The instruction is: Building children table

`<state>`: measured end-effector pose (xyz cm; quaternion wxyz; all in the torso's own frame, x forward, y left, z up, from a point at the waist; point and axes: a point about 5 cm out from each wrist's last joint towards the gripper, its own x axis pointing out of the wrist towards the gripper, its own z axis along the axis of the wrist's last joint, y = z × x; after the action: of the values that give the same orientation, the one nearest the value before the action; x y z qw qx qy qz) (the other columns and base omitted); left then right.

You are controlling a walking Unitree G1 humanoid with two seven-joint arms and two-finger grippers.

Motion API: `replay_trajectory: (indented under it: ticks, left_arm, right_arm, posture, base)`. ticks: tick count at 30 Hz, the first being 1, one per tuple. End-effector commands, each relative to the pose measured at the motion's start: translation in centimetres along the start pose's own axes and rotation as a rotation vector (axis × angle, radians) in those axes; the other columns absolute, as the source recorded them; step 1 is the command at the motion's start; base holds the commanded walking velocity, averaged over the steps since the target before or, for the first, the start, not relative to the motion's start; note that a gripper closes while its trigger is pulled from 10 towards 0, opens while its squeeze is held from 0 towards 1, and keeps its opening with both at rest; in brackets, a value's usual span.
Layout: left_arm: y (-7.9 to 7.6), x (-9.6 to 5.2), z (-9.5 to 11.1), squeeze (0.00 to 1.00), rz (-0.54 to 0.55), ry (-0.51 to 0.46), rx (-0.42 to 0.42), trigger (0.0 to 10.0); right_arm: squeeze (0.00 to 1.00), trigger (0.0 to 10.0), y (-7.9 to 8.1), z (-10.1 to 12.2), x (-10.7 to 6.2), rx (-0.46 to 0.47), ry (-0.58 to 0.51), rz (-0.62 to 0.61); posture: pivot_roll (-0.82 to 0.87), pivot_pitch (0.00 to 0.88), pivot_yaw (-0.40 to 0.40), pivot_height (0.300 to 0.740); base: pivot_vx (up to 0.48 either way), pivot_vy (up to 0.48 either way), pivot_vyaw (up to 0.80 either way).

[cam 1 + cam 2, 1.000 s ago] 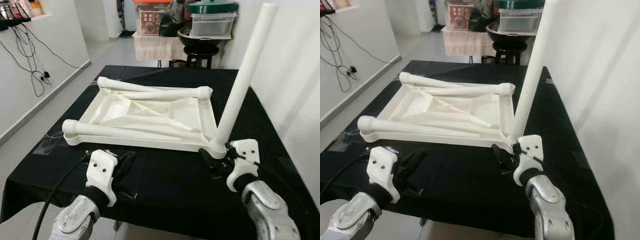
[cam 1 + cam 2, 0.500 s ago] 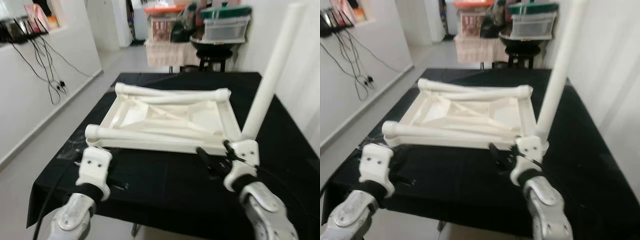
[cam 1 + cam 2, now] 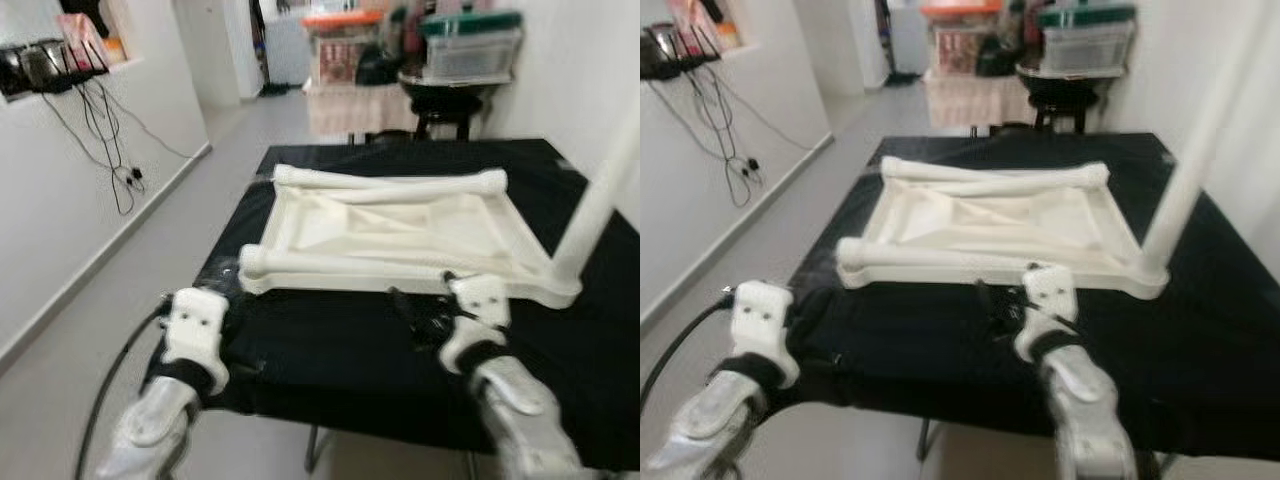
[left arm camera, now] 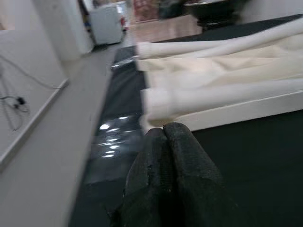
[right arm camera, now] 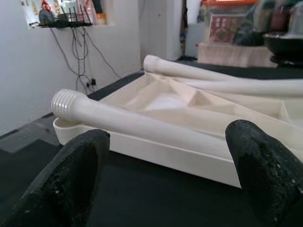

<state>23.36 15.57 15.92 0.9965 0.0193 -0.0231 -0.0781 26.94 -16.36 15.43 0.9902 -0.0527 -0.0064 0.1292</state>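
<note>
**Right fingers spread before the tabletop, left fingers pressed together**

A black cloth (image 3: 330, 370) covers the work surface, and on it lies the white tabletop (image 3: 400, 235), underside up. One leg (image 3: 600, 205) stands upright in its near right corner. Three loose legs lie across the tabletop: the near leg (image 3: 340, 264) along the front edge, with its threaded end toward the robot's left, and the two far legs (image 3: 390, 182) along the back edge.

The right gripper (image 5: 161, 175) hovers low over the cloth, just in front of the tabletop's front edge, its fingers (image 5: 71, 179) spread wide and holding nothing. The near leg lies straight ahead of the gap between them. The left gripper (image 4: 163, 135) sits at the cloth's near left edge, its fingers pressed together and empty, apparently just short of the tabletop's left corner, though the frame is blurred.

Beyond the table stand a stool (image 3: 445, 105) and stacked storage boxes (image 3: 470, 45). Cables (image 3: 110, 140) hang down the left wall.
</note>
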Motion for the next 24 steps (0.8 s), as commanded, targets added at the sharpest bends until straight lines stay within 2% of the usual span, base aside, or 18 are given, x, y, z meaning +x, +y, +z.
replay_trajectory:
  ticks: [1, 4, 8, 11, 14, 15, 24]
  left_arm:
    - [-0.3, 0.3, 0.1, 0.00, -0.034, -0.010, -0.015, 10.0]
    - [-0.3, 0.4, 0.2, 0.00, -0.032, -0.019, -0.021, 10.0]
    - [0.1, 0.7, 0.4, 0.00, -0.004, -0.039, -0.034, 10.0]
    - [0.2, 0.9, 0.7, 0.00, -0.002, -0.058, -0.043, 10.0]
    - [0.2, 0.9, 0.7, 0.00, -0.004, -0.061, -0.045, 10.0]
    - [0.4, 1.0, 0.8, 1.00, -0.005, -0.074, -0.064, 10.0]
    - [0.4, 1.5, 0.9, 1.00, -0.033, -0.096, -0.089, 10.0]
  right_arm:
    - [0.00, 10.0, -0.6, -0.3, 0.2, -0.014, 0.009, -0.038]
    - [0.00, 10.0, -0.7, -0.4, 0.4, -0.015, 0.009, -0.039]
    - [0.00, 10.0, -1.0, -0.3, 1.1, -0.026, -0.001, -0.058]
    - [0.00, 10.0, -1.9, 0.1, 2.0, -0.042, -0.021, -0.106]
    - [0.00, 10.0, -2.0, 0.1, 2.1, -0.041, -0.024, -0.114]
    - [0.00, 10.0, -2.1, 0.0, 2.3, -0.028, -0.021, -0.118]
    - [0.00, 10.0, -2.1, -0.2, 2.8, -0.024, -0.020, -0.117]
  posture:
    - [-0.06, 0.000, 0.051, 0.740]
    - [-0.06, 0.000, 0.048, 0.740]
    - [-0.06, 0.000, 0.046, 0.740]
    - [-0.06, 0.000, 0.047, 0.740]
    - [-0.06, 0.000, 0.047, 0.740]
    - [-0.05, 0.000, 0.045, 0.740]
    - [-0.06, 0.000, 0.041, 0.740]
  base:
    - [0.000, 0.480, 0.00]
    - [0.000, 0.480, 0.00]
    - [0.000, 0.000, 0.00]
    - [0.000, 0.000, 0.00]
    - [0.000, 0.000, 0.00]
    - [0.000, 0.000, 0.00]
    - [0.000, 0.000, 0.00]
